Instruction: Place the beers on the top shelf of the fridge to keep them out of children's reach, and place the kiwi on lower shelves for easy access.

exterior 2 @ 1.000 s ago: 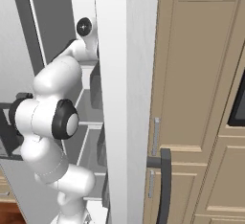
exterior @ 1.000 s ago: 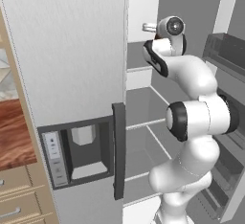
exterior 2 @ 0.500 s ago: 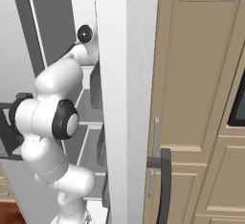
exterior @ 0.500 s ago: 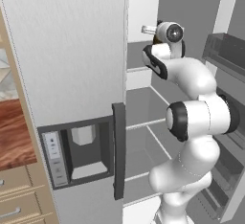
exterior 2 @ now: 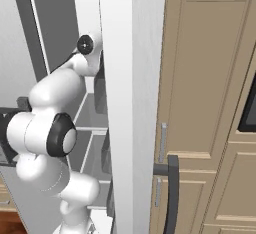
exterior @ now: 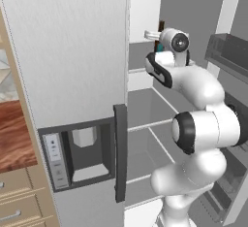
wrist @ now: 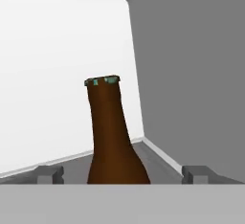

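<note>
Amber-brown beer bottle: teal-capped, upright, at frame centre in the hand view, standing on the pale grey top shelf inside the open fridge, near its rear corner.

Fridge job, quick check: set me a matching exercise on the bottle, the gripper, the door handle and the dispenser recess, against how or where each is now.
Things:
1. bottle
2. gripper
3. door handle
4. dispenser recess

States or places:
A. dark vertical bar at the door's edge
B. open, straddling the bottle without touching it
C. dark grey hollow set low in the fridge door
D. brown glass with a teal-rimmed top

Pairs: 1-D, 2-B, 3-A, 4-C
</note>
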Controlling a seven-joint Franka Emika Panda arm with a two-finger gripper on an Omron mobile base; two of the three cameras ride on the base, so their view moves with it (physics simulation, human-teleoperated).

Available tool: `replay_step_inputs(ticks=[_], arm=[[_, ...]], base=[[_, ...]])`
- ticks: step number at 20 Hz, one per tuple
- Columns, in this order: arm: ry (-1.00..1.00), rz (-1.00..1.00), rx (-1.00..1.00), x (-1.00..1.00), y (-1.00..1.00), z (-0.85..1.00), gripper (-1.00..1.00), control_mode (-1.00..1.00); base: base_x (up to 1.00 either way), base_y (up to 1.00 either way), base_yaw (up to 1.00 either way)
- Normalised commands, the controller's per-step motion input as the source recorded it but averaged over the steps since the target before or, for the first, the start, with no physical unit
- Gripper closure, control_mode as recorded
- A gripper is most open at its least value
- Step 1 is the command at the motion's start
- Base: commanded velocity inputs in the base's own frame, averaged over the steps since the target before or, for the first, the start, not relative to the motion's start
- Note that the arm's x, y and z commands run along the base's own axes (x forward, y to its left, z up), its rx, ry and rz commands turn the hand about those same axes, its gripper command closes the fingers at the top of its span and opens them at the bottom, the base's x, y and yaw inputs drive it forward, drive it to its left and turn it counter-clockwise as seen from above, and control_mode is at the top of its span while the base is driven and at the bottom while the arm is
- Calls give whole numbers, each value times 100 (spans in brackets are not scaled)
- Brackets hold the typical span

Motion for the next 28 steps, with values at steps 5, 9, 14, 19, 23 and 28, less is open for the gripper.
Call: replay_step_inputs(ticks=[5,9,14,19,23,28], arm=[[0,1,-1,-77,1,0,-100,-100],[4,1,0,-72,0,0,-100,-100],[13,4,0,-71,7,4,-100,-100],[32,6,3,-64,0,14,-100,-100],[33,9,3,-76,0,1,-100,-100],[28,14,0,-78,20,-17,-100,-100]], base=[[0,0,0],[0,0,0],[0,0,0],[0,0,0],[0,0,0],[0,0,0]])
